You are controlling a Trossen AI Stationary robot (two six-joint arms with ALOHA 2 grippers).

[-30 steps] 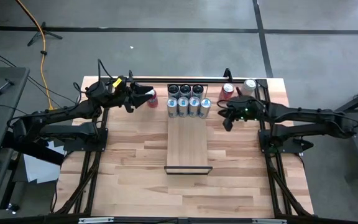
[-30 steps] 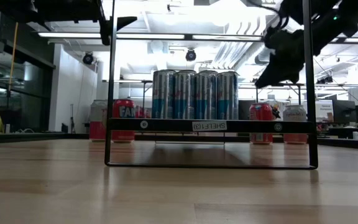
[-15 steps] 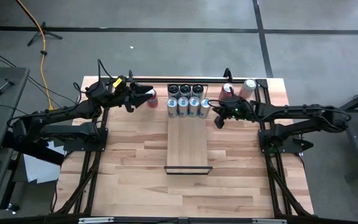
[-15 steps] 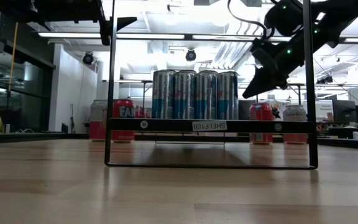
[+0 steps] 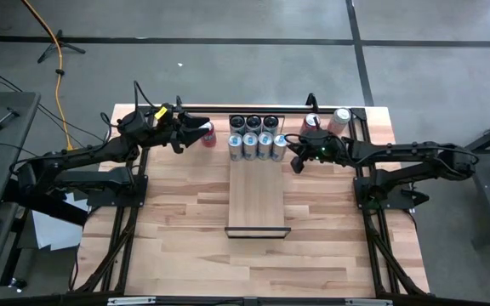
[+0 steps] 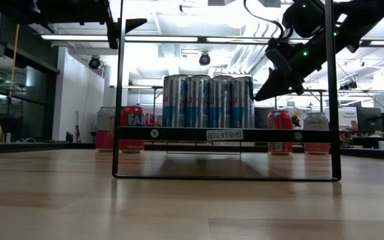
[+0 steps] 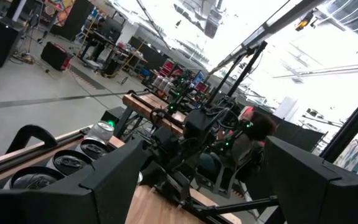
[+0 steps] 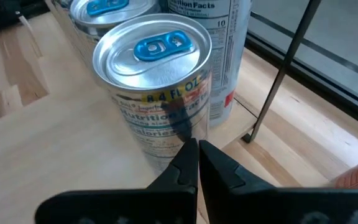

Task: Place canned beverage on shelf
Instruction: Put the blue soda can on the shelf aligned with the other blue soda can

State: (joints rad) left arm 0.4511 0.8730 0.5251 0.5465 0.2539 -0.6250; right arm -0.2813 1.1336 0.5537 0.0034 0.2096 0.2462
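- Shelf (image 5: 257,197): long pale plank down the middle of the wooden tabletop (image 5: 177,221), dark metal frame at its short ends, white label on the near rail in the low view.
- Silver cans (image 5: 257,146): four abreast at the far end of the shelf, blue tabs up; three more dark-topped cans (image 5: 253,123) just behind them.
- Rightmost silver can (image 8: 157,93): upright on the plank, close before the right wrist camera, nutrition label facing it, a second can touching behind.
- Right gripper (image 5: 294,161): just beside that rightmost can at the shelf's right edge, raised off the table in the low view (image 6: 264,90); fingers (image 8: 185,165) pressed together, tips meeting, nothing between them, ending right at the can's side.
- Left gripper (image 5: 204,129): raised over the far left of the table, beside a red can (image 5: 208,136); fingers spread wide apart in the left wrist view, nothing between them.
- Red can on the right (image 5: 311,124) and a pale can (image 5: 341,117): standing off the shelf near the table's far right corner, behind the right arm.
- Low view: red can (image 6: 133,128) and another can (image 6: 105,128) left of the shelf frame, a red one (image 6: 280,131) and a pale one (image 6: 316,131) to its right.
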